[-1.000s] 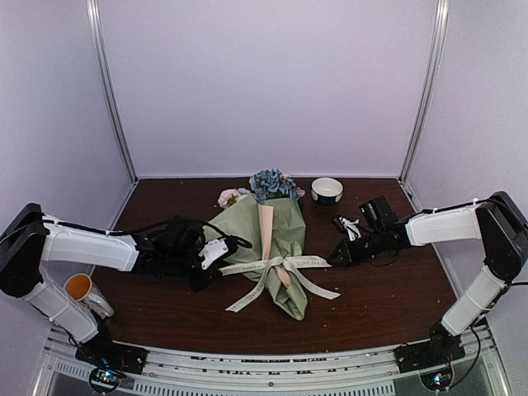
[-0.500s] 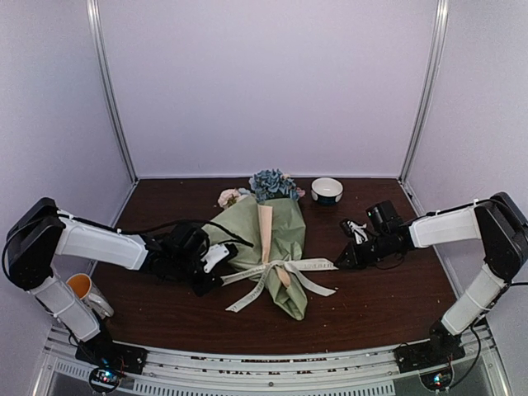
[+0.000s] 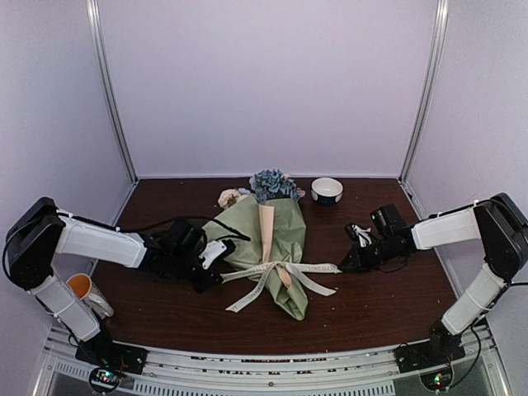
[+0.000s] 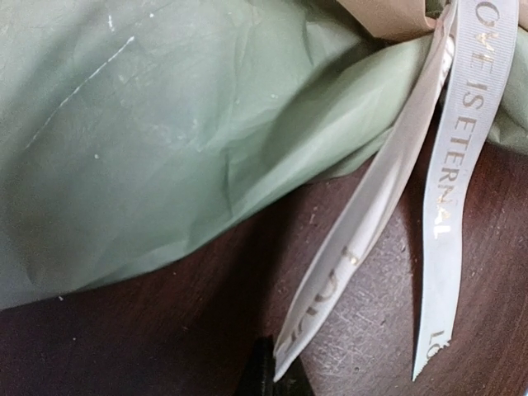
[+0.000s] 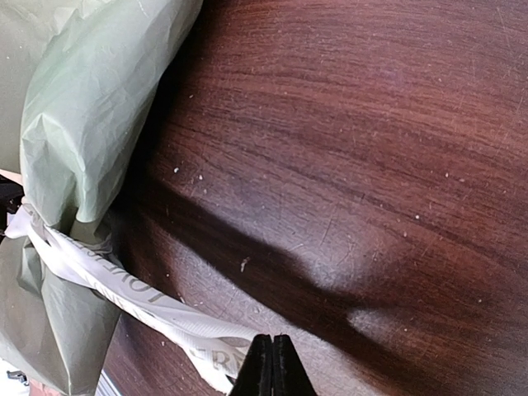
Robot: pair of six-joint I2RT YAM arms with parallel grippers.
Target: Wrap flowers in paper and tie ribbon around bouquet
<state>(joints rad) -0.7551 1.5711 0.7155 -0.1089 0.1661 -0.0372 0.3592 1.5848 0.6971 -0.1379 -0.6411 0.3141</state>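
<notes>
Dark wood desk (image 3: 379, 309), pale booth walls. Bouquet (image 3: 272, 235) lies mid-desk with the ribbon (image 3: 312, 266) crossed at its waist. Left end effector (image 3: 211, 272) and right end effector (image 3: 345, 264) are each clenched on a ribbon loop. Likely the knot-tightening step; next needs both loops released.

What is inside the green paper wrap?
Blooms show at the far open end of the paper; the stems inside are covered. The ribbon crosses outside.
</notes>
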